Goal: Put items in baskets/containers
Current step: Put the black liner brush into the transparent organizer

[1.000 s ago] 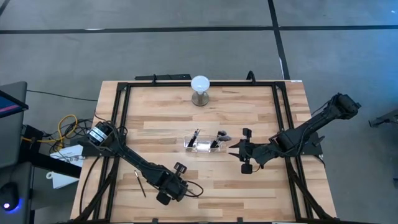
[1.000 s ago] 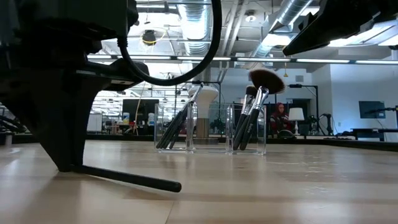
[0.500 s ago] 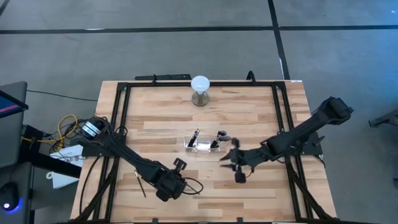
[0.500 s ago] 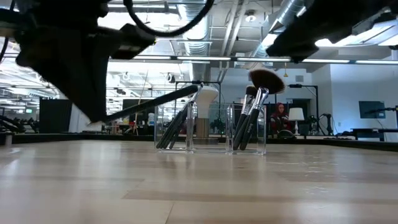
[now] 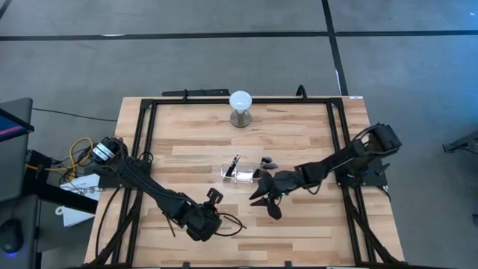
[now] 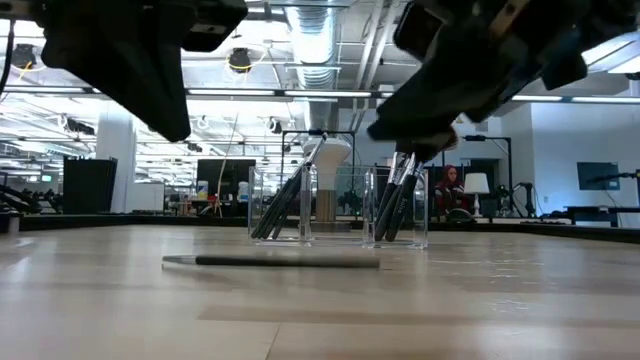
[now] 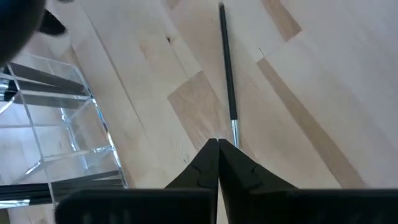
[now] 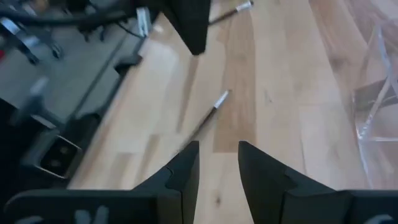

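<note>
One slim dark brush (image 6: 270,262) lies flat on the table between the two grippers. It also shows as the brush (image 7: 227,74) in the left wrist view and the brush (image 8: 205,118) in the right wrist view. My left gripper (image 5: 203,224) hangs shut (image 7: 217,155) above the brush's metal ferrule end, clear of it in the low view (image 6: 135,60). My right gripper (image 5: 263,203) is open (image 8: 217,162), just near of the clear holder (image 5: 243,173). The holder (image 6: 340,205) stands upright with several brushes leaning in two compartments. A second brush (image 8: 231,9) lies beyond the left gripper.
A white globe on a metal base (image 5: 240,104) stands near the table's far edge. A black frame (image 5: 146,134) runs around the table top. Bare wood lies near of the holder and toward the table's right near corner.
The left gripper rose from the table with the brush held at a slant. The brush then fell and now lies flat on the table below it. The right gripper moved toward the table's left and near side, ending just near of the holder.
</note>
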You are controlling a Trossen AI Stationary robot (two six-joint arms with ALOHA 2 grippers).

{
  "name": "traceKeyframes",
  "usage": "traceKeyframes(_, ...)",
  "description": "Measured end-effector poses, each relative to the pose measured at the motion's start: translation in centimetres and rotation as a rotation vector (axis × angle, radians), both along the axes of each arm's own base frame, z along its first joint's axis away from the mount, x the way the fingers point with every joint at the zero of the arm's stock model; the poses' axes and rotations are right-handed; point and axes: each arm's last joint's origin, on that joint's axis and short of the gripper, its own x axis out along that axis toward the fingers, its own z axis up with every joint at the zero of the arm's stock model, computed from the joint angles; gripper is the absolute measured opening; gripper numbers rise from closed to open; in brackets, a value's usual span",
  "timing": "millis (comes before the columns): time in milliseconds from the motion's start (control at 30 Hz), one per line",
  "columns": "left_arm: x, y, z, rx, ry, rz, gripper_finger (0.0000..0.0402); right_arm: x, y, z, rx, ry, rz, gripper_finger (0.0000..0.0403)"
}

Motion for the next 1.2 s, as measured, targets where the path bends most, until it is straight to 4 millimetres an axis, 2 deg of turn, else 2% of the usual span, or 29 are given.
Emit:
traceKeyframes(100,-0.1,-0.1,0.0,-0.018,0.0,0.028,0.0004,0.6,0.8,-0.2,-0.06,0.038,0.042,0.0103)
traceKeyframes(267,-0.2,-0.1,0.3,-0.127,-0.028,0.183,0.0004,2.3,4.0,0.2,-0.191,0.121,0.118,0.0103)
traceKeyframes(367,-0.4,0.2,1.4,-0.192,-0.094,0.302,0.0004,3.6,5.8,0.8,-0.298,0.18,0.097,0.0103)
traceKeyframes(500,-1.6,0.9,3.3,-0.258,-0.22,0.336,0.0004,5.2,7.6,0.8,-0.381,0.221,0.062,0.0103)
traceKeyframes(667,-4.5,2.2,4.5,-0.368,-0.504,0.289,0.0005,6.4,8.8,0.5,-0.392,0.189,0.045,0.0102)
traceKeyframes(833,-6.6,3.8,4.5,-0.643,-0.748,0.226,0.0005,6.6,9.8,0.1,-0.384,0.134,-0.02,0.0102)
traceKeyframes(1000,-7.6,5.0,3.8,-0.756,-0.912,0.097,0.0005,6.6,11.2,-1.6,-0.402,0.091,-0.083,0.0102)
traceKeyframes(1100,-7.7,5.4,4.2,-0.8,-0.984,0.033,0.0005,6.5,11.9,-3.2,-0.446,0.083,-0.118,0.0102)
traceKeyframes(1200,-7.6,5.7,5.1,-0.848,-1.04,-0.016,0.0005,6.6,12.5,-3.6,-0.421,0.084,-0.143,0.0102)
